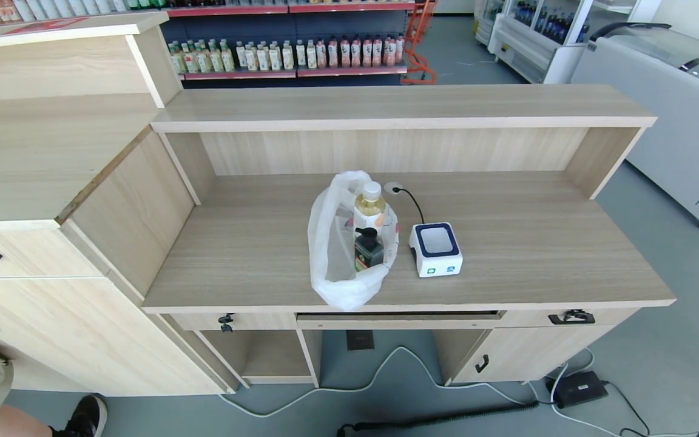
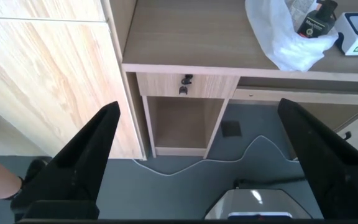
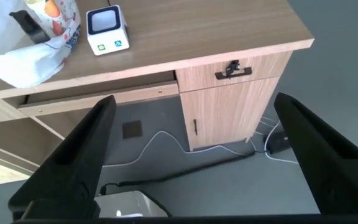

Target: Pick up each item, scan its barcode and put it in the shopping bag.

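Apparently finished: drink bottle (image 1: 370, 206) and pump bottle (image 1: 368, 250) inside bag (image 1: 324, 243), scanner (image 1: 436, 249) at its 3 o'clock; left claw (image 2: 199, 106), right claw (image 3: 194, 98) apart, empty; best held clear.

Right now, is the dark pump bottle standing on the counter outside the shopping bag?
No, the pump bottle stands inside the shopping bag, beside the drink bottle.

The light wooden desk (image 1: 537, 243) carries a white shopping bag (image 1: 328, 261) by its near edge, slightly left of centre. Just right of the bag sits a white scanner (image 1: 436, 249), its black cable (image 1: 415, 205) running toward the far side.
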You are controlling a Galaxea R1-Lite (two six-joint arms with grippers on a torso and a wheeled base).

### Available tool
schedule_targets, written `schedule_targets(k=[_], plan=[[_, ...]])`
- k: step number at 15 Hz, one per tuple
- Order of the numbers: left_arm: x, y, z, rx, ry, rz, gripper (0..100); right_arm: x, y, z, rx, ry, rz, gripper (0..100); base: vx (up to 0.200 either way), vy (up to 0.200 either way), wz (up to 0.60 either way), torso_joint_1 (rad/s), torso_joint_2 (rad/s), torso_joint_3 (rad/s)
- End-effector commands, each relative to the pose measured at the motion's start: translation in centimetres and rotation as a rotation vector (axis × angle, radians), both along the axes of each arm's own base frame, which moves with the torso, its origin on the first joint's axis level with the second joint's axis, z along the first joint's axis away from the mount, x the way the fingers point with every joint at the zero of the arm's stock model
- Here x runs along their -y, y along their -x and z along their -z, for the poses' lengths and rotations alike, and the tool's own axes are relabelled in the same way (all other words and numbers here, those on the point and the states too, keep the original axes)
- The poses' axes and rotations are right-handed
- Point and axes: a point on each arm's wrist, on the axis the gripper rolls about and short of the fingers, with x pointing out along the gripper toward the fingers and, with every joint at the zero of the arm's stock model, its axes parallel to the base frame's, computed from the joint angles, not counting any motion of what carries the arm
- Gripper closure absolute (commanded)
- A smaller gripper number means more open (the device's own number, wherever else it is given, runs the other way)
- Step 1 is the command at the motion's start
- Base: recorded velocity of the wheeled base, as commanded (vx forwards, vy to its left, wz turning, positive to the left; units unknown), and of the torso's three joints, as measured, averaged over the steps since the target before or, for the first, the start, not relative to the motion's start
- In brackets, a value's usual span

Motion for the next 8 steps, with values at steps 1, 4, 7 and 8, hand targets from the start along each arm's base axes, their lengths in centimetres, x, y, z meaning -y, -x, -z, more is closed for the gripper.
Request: schedule_targets(k=[1,4,7,8], plan=[[0.0,0.01,0.0,0.0,0.0,0.001,0,0.0,0.0,0.0,0.0,0.0,0.0,0,0.0,0.0,0.0,0.0,0.0,0.0],[0.0,0.01,0.0,0.0,0.0,0.001,0,0.0,0.0,0.0,0.0,0.0,0.0,0,0.0,0.0,0.0,0.0,0.0,0.0],[0.0,0.01,0.0,0.0,0.0,0.001,0,0.0,0.0,0.0,0.0,0.0,0.0,0,0.0,0.0,0.0,0.0,0.0,0.0],[0.0,0.01,0.0,0.0,0.001,0.001,0,0.0,0.0,-0.02,0.001,0.001,0.0,0,0.0,0.0,0.0,0.0,0.0,0.0]])
